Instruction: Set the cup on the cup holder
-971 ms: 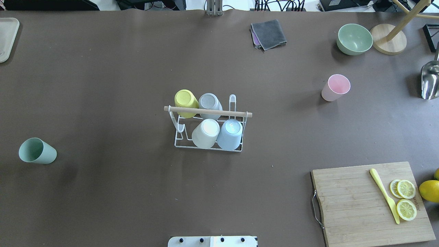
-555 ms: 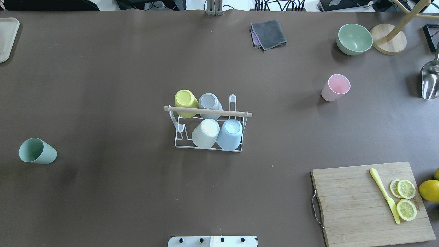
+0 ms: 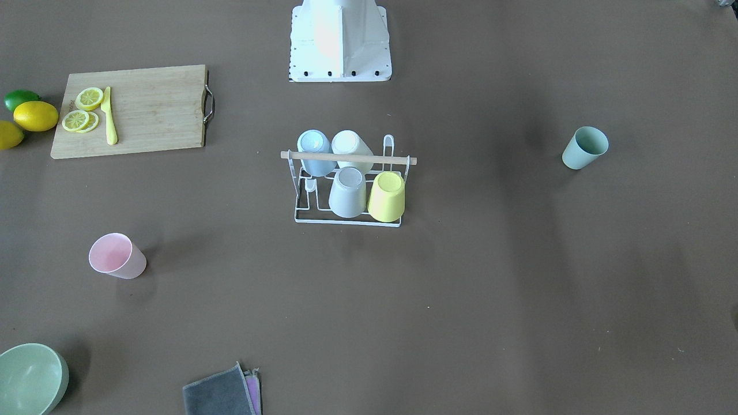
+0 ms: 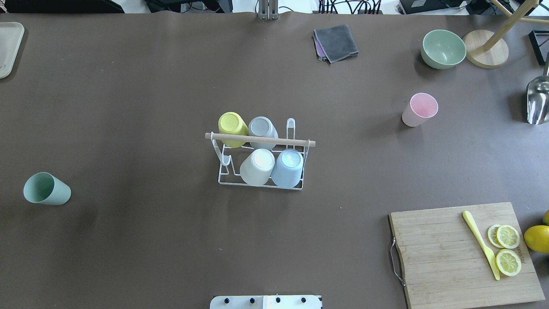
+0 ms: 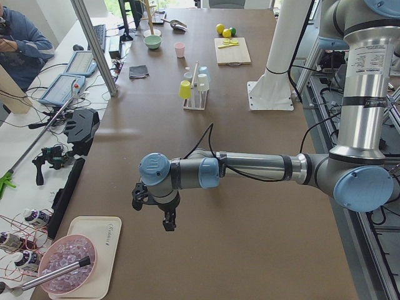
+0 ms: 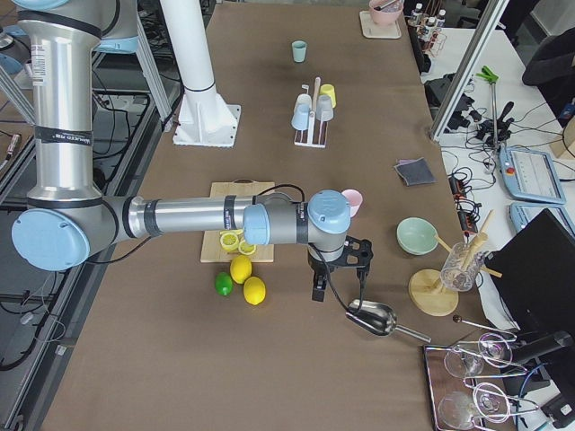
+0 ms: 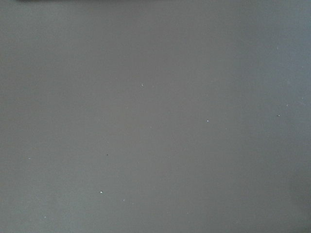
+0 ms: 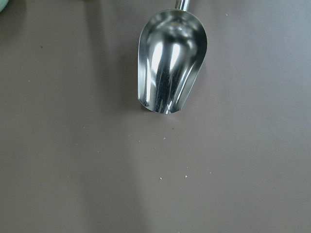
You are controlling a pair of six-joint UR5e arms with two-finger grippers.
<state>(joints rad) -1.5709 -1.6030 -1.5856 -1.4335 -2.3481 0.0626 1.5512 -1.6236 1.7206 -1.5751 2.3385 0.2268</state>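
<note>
From the front, the cup holder (image 3: 349, 157) stands in the middle of the brown table (image 3: 461, 323), near the robot's white base (image 3: 339, 40). Four cups sit upside down on it. A blue cup (image 3: 316, 152) and a white cup (image 3: 353, 147) are on the side near the robot. A grey cup (image 3: 347, 192) and a yellow cup (image 3: 386, 197) are on the far side. A green cup (image 3: 584, 148) stands alone, mouth up, well off on the robot's left. A pink cup (image 3: 117, 257) stands alone, mouth up, well off on the robot's right. From above, one prong (image 4: 291, 125) at the holder's far right corner has no cup on it. From the left end, the left gripper (image 5: 164, 220) hangs over the table near a tray (image 5: 109, 240), well apart from the holder. Its jaws are wide open and hold nothing. From the right end, the right gripper (image 6: 339, 285) hangs just beside a shiny metal scoop (image 6: 373, 316), and its jaws are wide open and empty too. The left wrist view shows only brown table. The right wrist view shows the scoop lying on the table.
</note>
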